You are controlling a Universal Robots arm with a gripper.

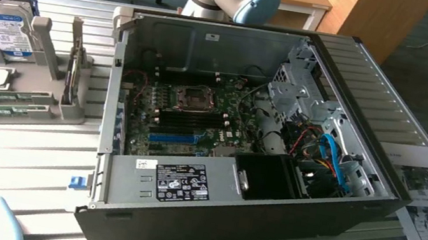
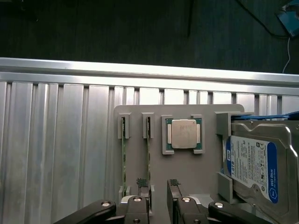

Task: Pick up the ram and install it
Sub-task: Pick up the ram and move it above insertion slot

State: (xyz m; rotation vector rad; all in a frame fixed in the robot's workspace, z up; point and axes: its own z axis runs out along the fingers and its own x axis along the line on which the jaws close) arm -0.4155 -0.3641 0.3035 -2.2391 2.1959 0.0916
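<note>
Ram (image 2: 148, 154) is standing on its long edge in a slot of the gray holder (image 2: 187, 168), which is sitting at the exterior view's left, beside the open computer case (image 1: 367, 80). A second stick (image 2: 124, 154) is standing in the neighbouring slot, with the processor (image 2: 183, 134) and hard drive (image 2: 254, 163) alongside. The gripper (image 2: 158, 184) is hovering over the holder with its jaws only partly open, holding nothing, one fingertip (image 2: 142, 183) lying over the ram's end. The stick is looking light, stiff, thin and probably fragile; pinching across its flat faces near mid-length, clear of the contacts, seems the safest hold.
</note>
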